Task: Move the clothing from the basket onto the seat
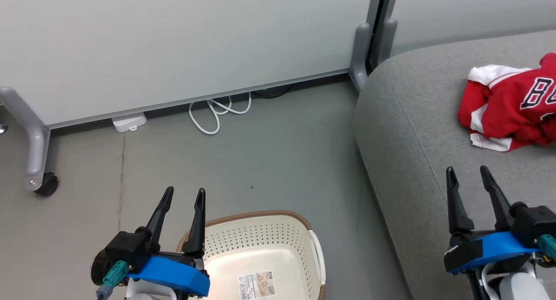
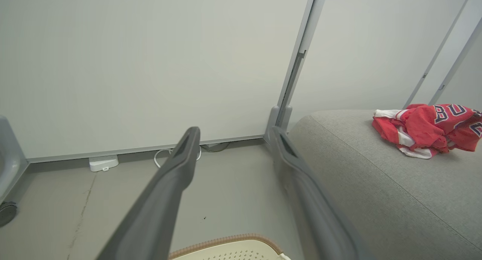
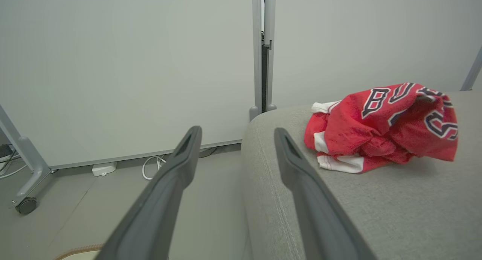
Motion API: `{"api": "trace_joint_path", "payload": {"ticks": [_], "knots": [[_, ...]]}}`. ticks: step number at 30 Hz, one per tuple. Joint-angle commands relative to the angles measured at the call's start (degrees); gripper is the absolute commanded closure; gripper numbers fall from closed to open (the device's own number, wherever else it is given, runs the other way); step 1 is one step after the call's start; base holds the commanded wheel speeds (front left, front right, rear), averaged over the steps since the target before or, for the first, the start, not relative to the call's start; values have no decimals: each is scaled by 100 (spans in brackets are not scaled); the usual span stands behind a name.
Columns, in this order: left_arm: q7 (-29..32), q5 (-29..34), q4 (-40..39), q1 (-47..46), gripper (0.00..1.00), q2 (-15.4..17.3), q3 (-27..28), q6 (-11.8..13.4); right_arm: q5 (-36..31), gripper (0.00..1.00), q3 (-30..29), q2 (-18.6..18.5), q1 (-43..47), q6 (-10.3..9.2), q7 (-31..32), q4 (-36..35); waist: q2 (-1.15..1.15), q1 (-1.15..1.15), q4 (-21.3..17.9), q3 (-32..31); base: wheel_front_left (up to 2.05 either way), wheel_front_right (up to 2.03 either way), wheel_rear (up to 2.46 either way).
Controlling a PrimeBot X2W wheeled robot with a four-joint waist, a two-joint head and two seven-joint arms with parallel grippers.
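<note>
The clothing [image 1: 510, 104] lies bunched on the seat [image 1: 417, 130], the basket [image 1: 260, 235] on the floor [image 1: 269, 161] left of the seat looks empty (its near end is cropped), so I judge the transfer done, with my left gripper [image 1: 185, 190] and right gripper [image 1: 467, 169] both spread, holding nothing.

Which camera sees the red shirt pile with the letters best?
The right wrist view: the clothing lies close and whole on the seat, letters plain to see. The head view cuts the clothing off at its right edge. The left wrist view shows the clothing smaller, farther away.
</note>
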Motion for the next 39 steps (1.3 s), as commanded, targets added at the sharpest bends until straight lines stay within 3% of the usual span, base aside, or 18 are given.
{"api": "trace_joint_path", "payload": {"ticks": [1, 14, 39], "knots": [[-27, -22, 68, -3, 0, 1, 58, -8, -6, 0, 38, 40, 176, 3, -12, -87, 0, 0, 181, -89, 0, 0, 0], [-27, 24, 442, 202, 0, -52, 495, -8, -139, 0, 283, 105, 856, 3, -131, -375, 0, 0, 852, -445, 0, 0, 0], [-27, -41, 581, 446, 0, 41, 714, -8, 143, 0, 748, 105, 1024, 3, -180, -155, 0, 0, 870, -624, 0, 0, 0]]}}
